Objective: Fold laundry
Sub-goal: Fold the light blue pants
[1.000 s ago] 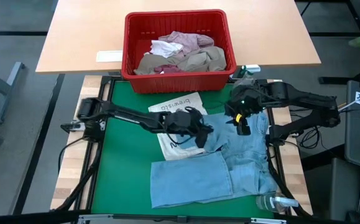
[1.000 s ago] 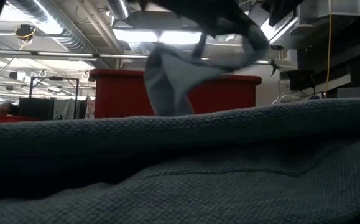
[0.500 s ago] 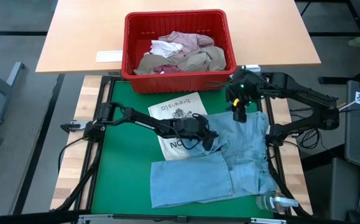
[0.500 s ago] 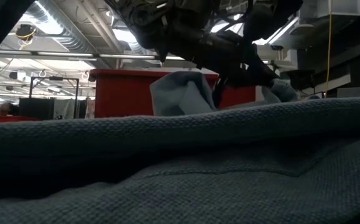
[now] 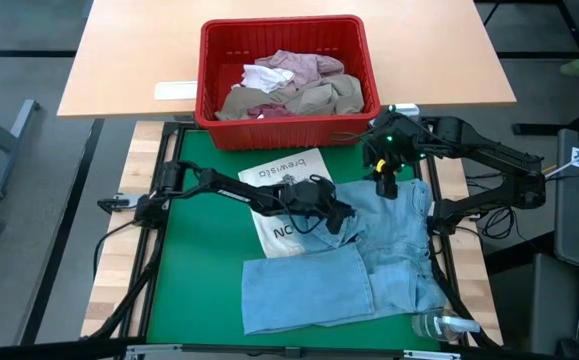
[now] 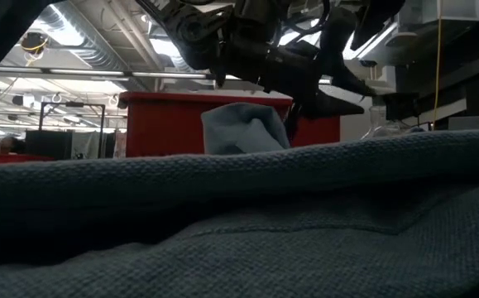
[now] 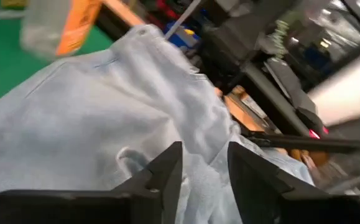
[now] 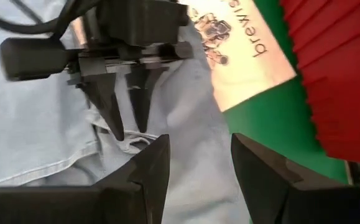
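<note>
One pair of light blue jeans [image 5: 369,255] lies spread across the green mat [image 5: 204,270] on the tabletop, partly covering one white printed tote bag [image 5: 284,185]. The left gripper [image 5: 347,222] hovers just over the jeans' upper edge, its jaws apart and empty above a small raised fold of denim. The right gripper [image 5: 382,185] hangs near the far corner of the jeans, jaws apart, holding nothing. Behind the mat, one red basket [image 5: 287,125] on a wooden table holds a heap of further garments [image 5: 289,88] in pink, white and tan. One clear spray bottle [image 5: 439,325] lies at the mat's near edge.
</note>
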Controlling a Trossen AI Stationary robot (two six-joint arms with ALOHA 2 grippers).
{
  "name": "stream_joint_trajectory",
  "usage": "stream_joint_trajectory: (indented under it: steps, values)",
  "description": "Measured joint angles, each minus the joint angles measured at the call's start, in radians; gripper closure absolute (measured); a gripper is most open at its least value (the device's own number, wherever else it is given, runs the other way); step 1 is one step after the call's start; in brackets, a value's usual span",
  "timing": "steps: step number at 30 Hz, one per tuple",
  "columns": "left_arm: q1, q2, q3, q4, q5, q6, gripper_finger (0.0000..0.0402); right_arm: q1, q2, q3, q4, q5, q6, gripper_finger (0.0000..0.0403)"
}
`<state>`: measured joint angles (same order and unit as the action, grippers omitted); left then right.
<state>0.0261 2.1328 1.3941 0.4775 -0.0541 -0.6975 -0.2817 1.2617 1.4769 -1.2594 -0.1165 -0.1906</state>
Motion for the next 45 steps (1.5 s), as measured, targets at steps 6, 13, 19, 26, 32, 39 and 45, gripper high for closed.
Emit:
stream_joint_trajectory:
  steps: [6, 13, 19, 26, 32, 39, 45]
  values:
    - [0.066, -0.062, 0.0, -0.019, 0.195, 0.128, 0.0267, 0.001, 0.0, 0.0, 0.0, -0.204, -0.001, 0.0231]
    - [0.122, -0.243, 0.001, -0.413, 0.228, 0.355, 0.0267, 0.092, 0.0, 0.0, 0.001, -0.293, 0.03, 0.0231]
    - [0.114, -0.375, 0.001, -0.751, 0.224, 0.446, 0.0266, 0.266, 0.007, -0.06, 0.15, -0.138, 0.2, 0.0231]
    - [0.076, -0.415, 0.001, -0.998, 0.221, 0.447, 0.0266, 0.441, 0.053, -0.238, 0.389, 0.004, 0.321, 0.0231]
    - [0.032, -0.414, 0.001, -1.128, 0.129, 0.447, 0.0266, 0.539, 0.138, -0.364, 0.545, 0.097, 0.325, 0.0231]
    - [-0.017, -0.414, 0.0, -1.144, 0.063, 0.448, 0.0266, 0.591, 0.273, -0.423, 0.555, 0.187, 0.325, 0.0231]
    - [-0.045, -0.414, 0.0, -1.144, 0.037, 0.448, 0.0266, 0.606, 0.379, -0.426, 0.559, 0.209, 0.315, 0.0231]
